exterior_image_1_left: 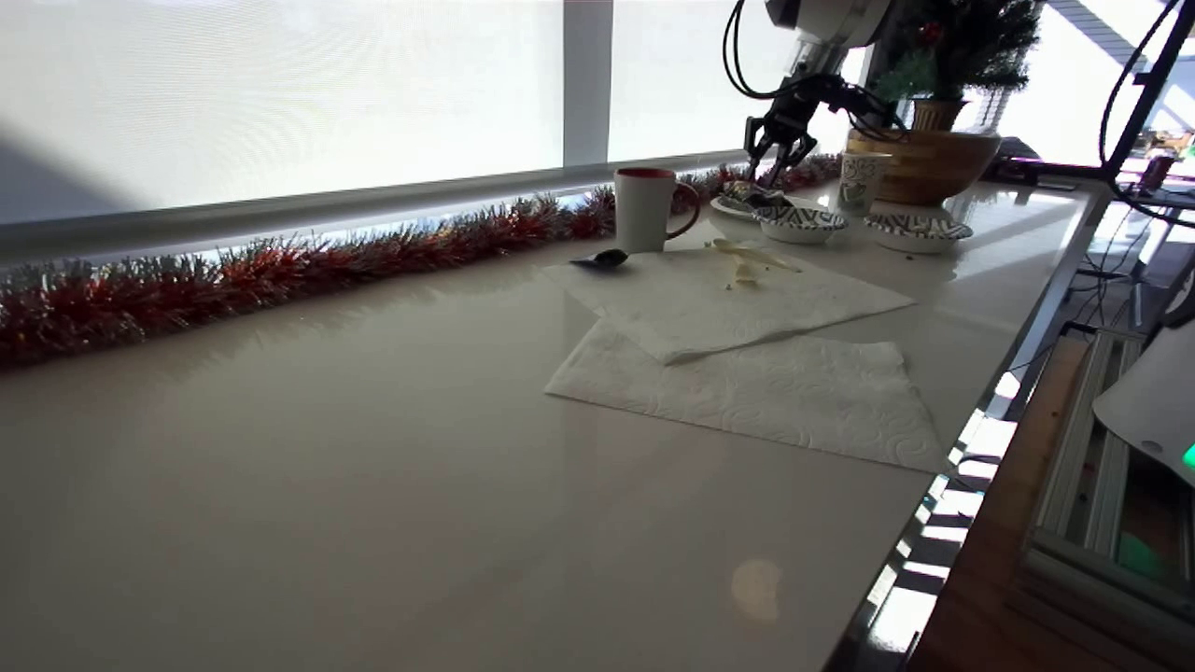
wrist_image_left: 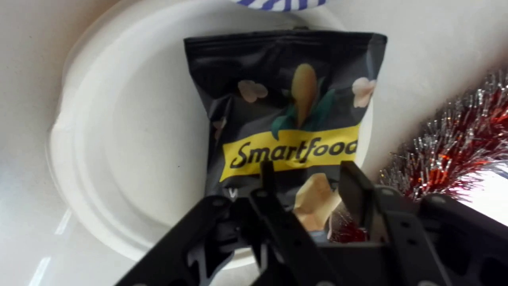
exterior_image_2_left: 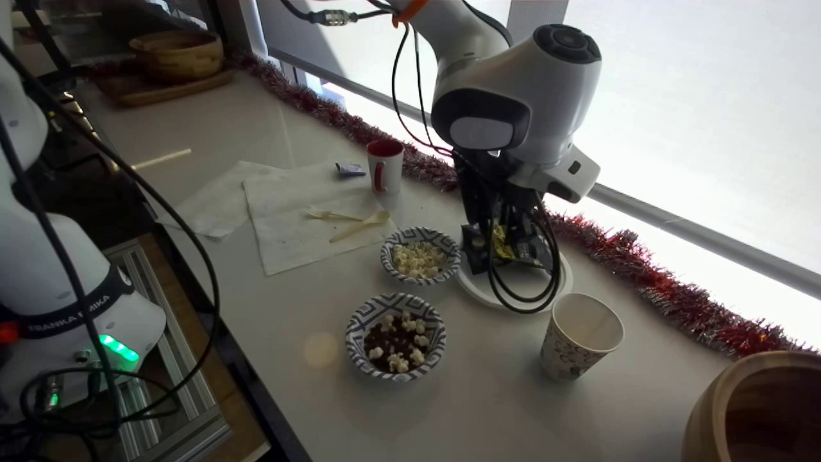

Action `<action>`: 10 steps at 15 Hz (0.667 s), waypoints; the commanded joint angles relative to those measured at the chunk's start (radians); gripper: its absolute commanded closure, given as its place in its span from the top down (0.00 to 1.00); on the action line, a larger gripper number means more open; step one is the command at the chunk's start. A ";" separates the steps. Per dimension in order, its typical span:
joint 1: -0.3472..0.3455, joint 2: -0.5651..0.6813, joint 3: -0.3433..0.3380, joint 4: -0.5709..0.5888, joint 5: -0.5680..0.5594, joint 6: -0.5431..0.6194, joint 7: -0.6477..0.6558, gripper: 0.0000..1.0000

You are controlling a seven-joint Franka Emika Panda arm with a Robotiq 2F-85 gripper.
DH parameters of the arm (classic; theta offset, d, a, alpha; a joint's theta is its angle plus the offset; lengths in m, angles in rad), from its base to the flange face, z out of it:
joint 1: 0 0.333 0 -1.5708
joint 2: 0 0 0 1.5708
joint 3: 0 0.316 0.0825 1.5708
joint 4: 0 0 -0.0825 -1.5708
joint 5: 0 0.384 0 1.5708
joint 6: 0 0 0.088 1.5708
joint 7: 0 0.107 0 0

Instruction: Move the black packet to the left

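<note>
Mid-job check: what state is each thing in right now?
Black packet: face up on white plate, visible end looks sealed
Gripper: open over packet, contact unclear
Popcorn bowl: upright, popcorn inside
Mixed bowl: upright, dark bits and popcorn inside
Paper cup: upright, uncovered
Mug: upright, contents hidden
Paper towels: spread, overlapping
Base light: lit green

Exterior views share counter [exterior_image_1_left: 448, 467] from opposite ends; wrist view close over black packet [wrist_image_left: 287, 115].
</note>
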 commanded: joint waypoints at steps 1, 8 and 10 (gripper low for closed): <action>0.060 -0.020 -0.019 -0.015 -0.065 0.015 0.111 0.67; 0.188 0.030 -0.087 -0.004 -0.236 0.078 0.377 0.50; 0.214 0.040 -0.112 -0.004 -0.279 0.084 0.437 0.50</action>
